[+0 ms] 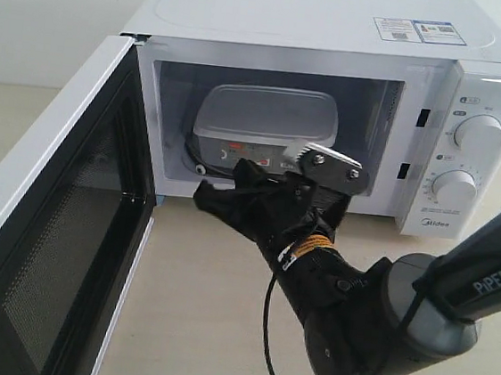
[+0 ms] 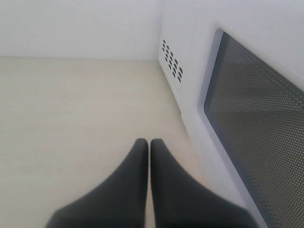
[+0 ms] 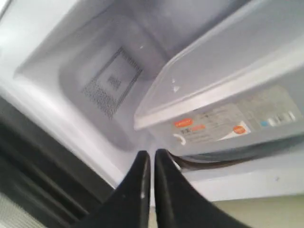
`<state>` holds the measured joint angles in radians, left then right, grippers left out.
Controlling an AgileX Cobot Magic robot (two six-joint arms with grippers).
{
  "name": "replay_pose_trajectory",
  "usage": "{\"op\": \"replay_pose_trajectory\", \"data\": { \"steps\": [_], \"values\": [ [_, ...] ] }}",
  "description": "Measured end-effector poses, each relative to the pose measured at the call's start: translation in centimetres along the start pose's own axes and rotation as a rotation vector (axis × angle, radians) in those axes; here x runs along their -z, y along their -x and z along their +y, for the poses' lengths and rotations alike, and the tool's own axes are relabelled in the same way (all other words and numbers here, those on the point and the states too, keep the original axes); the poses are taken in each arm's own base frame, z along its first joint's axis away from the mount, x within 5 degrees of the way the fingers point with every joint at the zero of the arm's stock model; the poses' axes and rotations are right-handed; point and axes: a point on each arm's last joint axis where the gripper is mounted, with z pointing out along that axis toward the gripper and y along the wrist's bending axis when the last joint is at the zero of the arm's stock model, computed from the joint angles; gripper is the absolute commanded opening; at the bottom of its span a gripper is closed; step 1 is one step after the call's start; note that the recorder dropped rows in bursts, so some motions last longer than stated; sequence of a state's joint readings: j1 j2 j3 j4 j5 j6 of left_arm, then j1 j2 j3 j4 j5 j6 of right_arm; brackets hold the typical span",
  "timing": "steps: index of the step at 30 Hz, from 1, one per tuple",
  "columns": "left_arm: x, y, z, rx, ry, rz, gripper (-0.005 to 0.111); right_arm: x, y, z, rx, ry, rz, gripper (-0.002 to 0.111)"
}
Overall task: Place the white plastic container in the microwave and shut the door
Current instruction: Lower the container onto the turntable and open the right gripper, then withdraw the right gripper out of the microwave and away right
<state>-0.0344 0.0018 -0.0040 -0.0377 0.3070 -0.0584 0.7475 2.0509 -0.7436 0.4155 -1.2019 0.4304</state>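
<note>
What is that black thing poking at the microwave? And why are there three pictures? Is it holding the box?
The black thing is a robot arm with a pincer, the right gripper. One picture looks at the whole scene from outside. The other two come from little cameras on the robot's two wrists. The white plastic container sits inside the microwave, and the door stands wide open. The right gripper is pinched shut just in front of the box, holding nothing. The left gripper, also shut and empty, is over the table beside the door's window.
</note>
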Motion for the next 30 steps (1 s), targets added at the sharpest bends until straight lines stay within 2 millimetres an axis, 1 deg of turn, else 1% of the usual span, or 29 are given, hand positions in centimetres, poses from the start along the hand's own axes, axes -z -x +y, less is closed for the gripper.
{"op": "replay_pose_trajectory", "data": {
  "steps": [3,5,6,10,14,19,23,27,30],
  "values": [
    [0.0,0.0,0.0,0.000,0.000,0.000,0.004,0.1,-0.1,0.1,0.305,0.017,0.007,0.000],
    [0.0,0.0,0.0,0.000,0.000,0.000,0.004,-0.4,0.0,0.2,0.446,-0.009,0.023,0.000],
    [0.0,0.0,0.0,0.000,0.000,0.000,0.004,-0.8,0.0,0.2,0.506,-0.033,0.042,0.000],
    [0.0,0.0,0.0,0.000,0.000,0.000,0.004,-2.3,0.3,0.6,0.630,-0.105,0.102,0.000],
    [0.0,0.0,0.0,0.000,0.000,0.000,0.004,-3.0,0.7,1.1,0.654,-0.118,0.093,0.000],
    [0.0,0.0,0.0,0.000,0.000,0.000,0.004,-3.0,0.9,0.6,0.628,-0.173,0.090,0.000],
    [0.0,0.0,0.0,0.000,0.000,0.000,0.004,-3.3,0.7,-0.7,0.616,-0.219,0.093,0.000],
    [0.0,0.0,0.0,0.000,0.000,0.000,0.004,-3.6,-0.4,-2.2,0.601,-0.257,0.083,0.000],
    [0.0,0.0,0.0,0.000,0.000,0.000,0.004,-4.2,-0.5,-2.4,0.594,-0.266,0.065,0.000]
  ]
}}
